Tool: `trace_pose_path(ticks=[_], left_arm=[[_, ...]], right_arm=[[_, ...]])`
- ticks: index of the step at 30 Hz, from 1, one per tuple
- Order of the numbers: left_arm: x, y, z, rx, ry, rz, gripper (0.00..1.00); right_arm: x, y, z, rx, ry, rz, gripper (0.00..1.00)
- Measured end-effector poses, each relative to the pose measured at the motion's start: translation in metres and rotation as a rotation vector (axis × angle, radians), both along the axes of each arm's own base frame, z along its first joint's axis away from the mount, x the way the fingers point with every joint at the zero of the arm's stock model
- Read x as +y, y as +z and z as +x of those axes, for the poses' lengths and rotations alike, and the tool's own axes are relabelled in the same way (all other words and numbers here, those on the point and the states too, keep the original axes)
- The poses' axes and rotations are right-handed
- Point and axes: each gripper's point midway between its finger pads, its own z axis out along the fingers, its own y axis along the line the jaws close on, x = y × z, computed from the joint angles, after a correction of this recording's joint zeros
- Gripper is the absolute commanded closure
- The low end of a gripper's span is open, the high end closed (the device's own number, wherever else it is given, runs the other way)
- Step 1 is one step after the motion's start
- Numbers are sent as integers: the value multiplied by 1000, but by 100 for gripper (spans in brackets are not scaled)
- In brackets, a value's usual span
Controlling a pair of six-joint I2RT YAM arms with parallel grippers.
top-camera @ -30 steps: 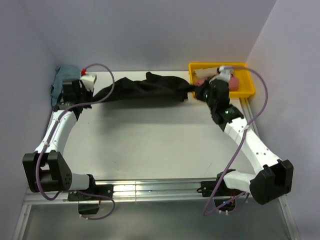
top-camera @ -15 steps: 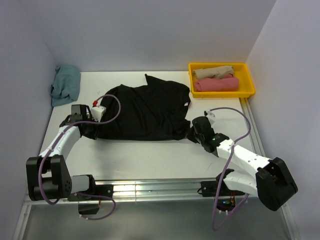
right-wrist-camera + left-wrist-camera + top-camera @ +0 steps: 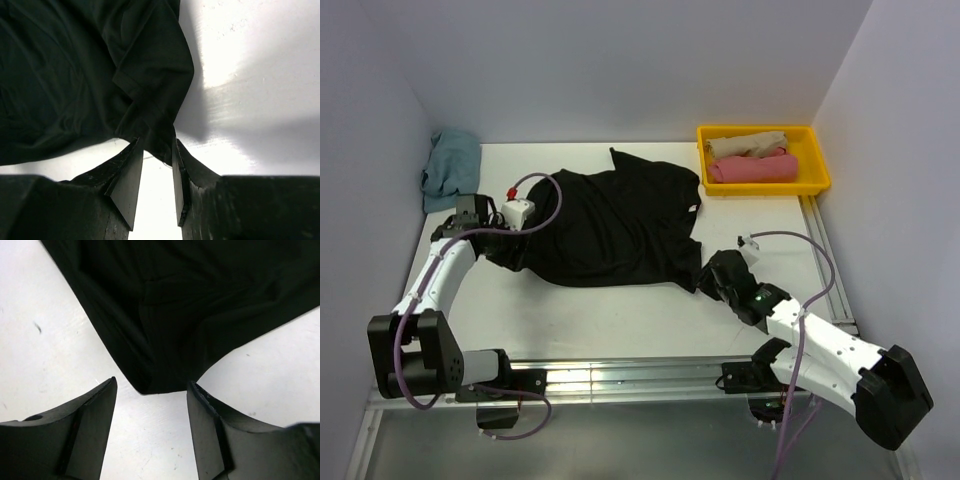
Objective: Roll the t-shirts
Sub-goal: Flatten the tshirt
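A large black t-shirt (image 3: pixel 610 225) lies spread flat in the middle of the table. My left gripper (image 3: pixel 502 247) is at its near-left corner. In the left wrist view the left gripper (image 3: pixel 152 382) is open, and the black corner (image 3: pixel 155 385) lies just ahead of the fingertips, untouched. My right gripper (image 3: pixel 712 280) sits at the shirt's near-right corner. In the right wrist view the right gripper (image 3: pixel 155 145) has its jaws parted, and the cloth's tip (image 3: pixel 157 135) lies loose between the fingertips. A dusty-blue t-shirt (image 3: pixel 452 168) is crumpled at the back left.
A yellow tray (image 3: pixel 817 182) at the back right holds a rolled beige shirt (image 3: pixel 747 145) and a rolled pink shirt (image 3: pixel 752 168). Walls close the left, back and right sides. A metal rail (image 3: pixel 620 378) with the arm bases runs along the near edge.
The black shirt, stretched along the back a second ago, was pulled toward the near side and laid flat. Both grippers opened off its corners, and the right arm drew back.
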Motion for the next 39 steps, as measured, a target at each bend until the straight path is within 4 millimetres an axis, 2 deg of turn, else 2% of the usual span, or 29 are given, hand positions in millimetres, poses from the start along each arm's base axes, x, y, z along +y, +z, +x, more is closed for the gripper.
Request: trace_pose_path(ticks=[4,8,12,16,18,19,21,23,26,27,28,30,33,39], left_arm=[[-7,14,2,-2,-59,-24,29],[-1,11,-6,17,-82,5,30],[15,-10,-26,58,-68,77,30],[30,-33,-44,130,-44,130,31],[35,-38,-45,150,-33,139,31],[37,-41,-44,154,-26,139,31],[44,-46,-41,162,-7,140,29],[49,-51,-41,176,2,135,28],[57,-54,-41,199,19,116,30],[59,-53,-40,205,24,102,31],[61,-51,-37,205,27,88,31],[63,-43,-30,196,30,52,31],[63,-29,-19,152,27,10,32],[50,-11,-8,94,5,-66,34]], right_arm=[[-3,-3,-8,7,6,-10,61],[-7,-8,-11,17,-2,-32,61],[-10,-17,-10,44,-5,-73,60],[-7,-26,-4,91,1,-127,56],[-3,-27,5,99,3,-150,53],[-1,-27,9,98,1,-152,47],[2,-26,16,84,1,-157,43],[2,-25,19,72,2,-160,43],[4,-26,22,64,4,-160,50],[5,-28,22,67,6,-161,65],[5,-30,22,71,10,-165,71],[6,-31,22,78,8,-159,83],[6,-32,20,75,3,-148,94],[-6,-44,1,101,-8,-138,100]])
